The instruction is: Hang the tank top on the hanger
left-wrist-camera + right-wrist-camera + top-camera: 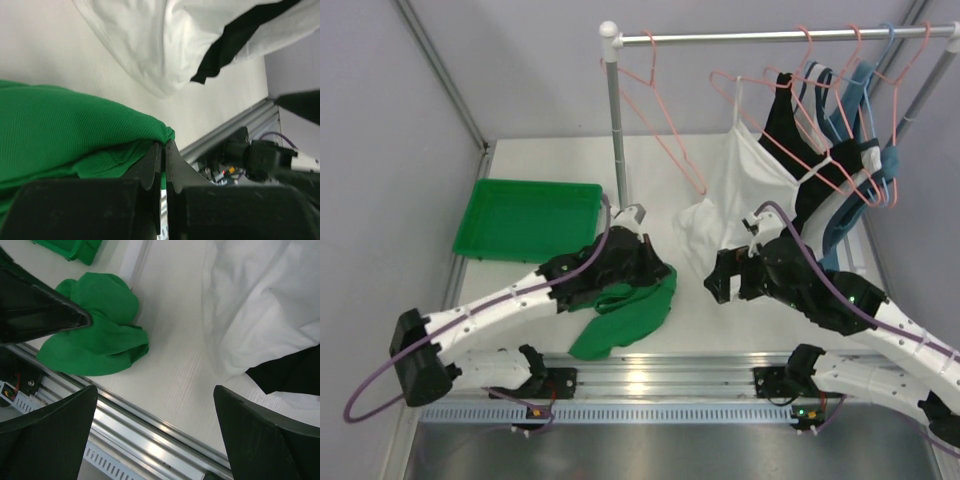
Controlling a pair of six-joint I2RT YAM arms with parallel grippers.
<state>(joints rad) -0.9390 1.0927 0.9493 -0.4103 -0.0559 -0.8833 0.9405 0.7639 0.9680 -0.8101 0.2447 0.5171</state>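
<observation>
The green tank top (625, 315) hangs from my left gripper over the table near the front edge, between the two arms. My left gripper (650, 262) is shut on an edge of it; in the left wrist view the jaws (164, 146) pinch a fold of the green fabric (60, 130). My right gripper (715, 283) is open and empty to the right of the top, above bare table (155, 390); the tank top (95, 335) hangs to its left there. An empty salmon-pink hanger (652, 80) hangs at the left end of the rail, above and behind the left gripper.
A green tray (525, 215) sits at the back left. The rack pole (616, 130) stands just behind the left gripper. A white strappy top (740, 190), a black top (790, 130), and more pink and blue hangers (865, 90) hang to the right. A metal rail (660, 375) edges the front.
</observation>
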